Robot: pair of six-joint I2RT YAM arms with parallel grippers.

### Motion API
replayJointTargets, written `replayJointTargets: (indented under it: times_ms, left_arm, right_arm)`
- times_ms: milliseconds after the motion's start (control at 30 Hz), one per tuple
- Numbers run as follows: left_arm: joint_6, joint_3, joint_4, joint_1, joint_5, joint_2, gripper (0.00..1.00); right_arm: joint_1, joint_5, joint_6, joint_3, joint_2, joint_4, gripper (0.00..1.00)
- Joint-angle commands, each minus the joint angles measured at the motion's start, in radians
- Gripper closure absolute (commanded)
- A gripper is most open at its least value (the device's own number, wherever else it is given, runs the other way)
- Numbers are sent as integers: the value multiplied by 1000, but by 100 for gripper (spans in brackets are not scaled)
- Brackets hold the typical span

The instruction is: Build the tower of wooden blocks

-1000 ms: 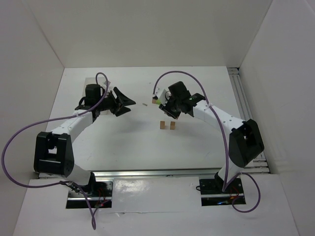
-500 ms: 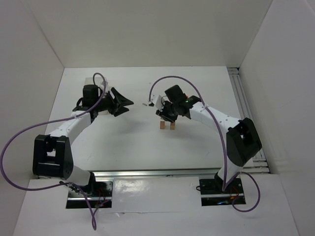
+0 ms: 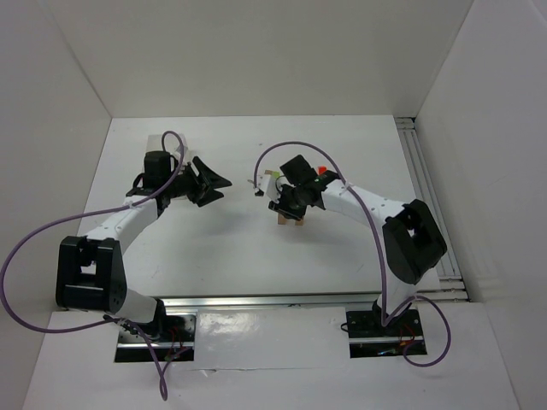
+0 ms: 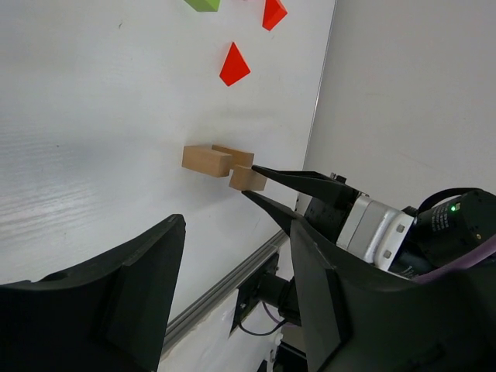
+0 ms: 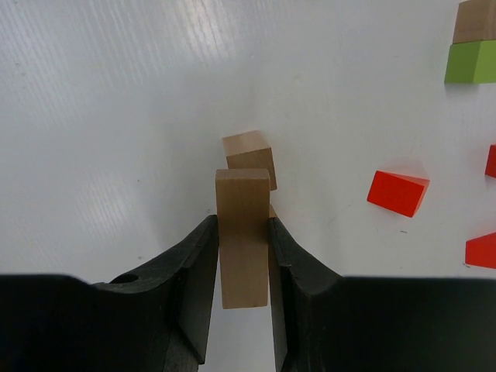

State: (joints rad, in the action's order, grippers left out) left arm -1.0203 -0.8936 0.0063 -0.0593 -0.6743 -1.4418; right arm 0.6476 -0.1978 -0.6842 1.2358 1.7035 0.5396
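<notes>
My right gripper is shut on a long tan block, held level across its fingers. Right under it stands a tan block, with a second one mostly hidden behind the right finger. From above, the right gripper hovers just over this standing pair. My left gripper is open and holds nothing, well left of the blocks. Its wrist view shows the left gripper facing the tan pair and the right gripper's fingers.
Loose red blocks, a lime green block and one more tan block lie beyond the pair. One red block shows from above. A metal rail runs along the table's right side; white walls enclose it.
The right gripper has carried the long tan block forward and down until it hangs over the two standing blocks. The left gripper has shifted slightly and its jaws have narrowed a little.
</notes>
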Motion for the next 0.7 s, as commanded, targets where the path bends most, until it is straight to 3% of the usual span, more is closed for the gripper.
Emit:
replayJointTargets:
  times_ms: [0,567,667]
  left_arm:
    - [14,1,21,7,-4,31,31]
    - [14,28,40,7,-4,31,31]
    - [14,28,40,7,-4,31,31]
  right_arm:
    - [18,1,-26,10,5,-4,74]
    - [27,43,-17,39,53,-32,71]
    - [37,54,-17,39,62,-41,65]
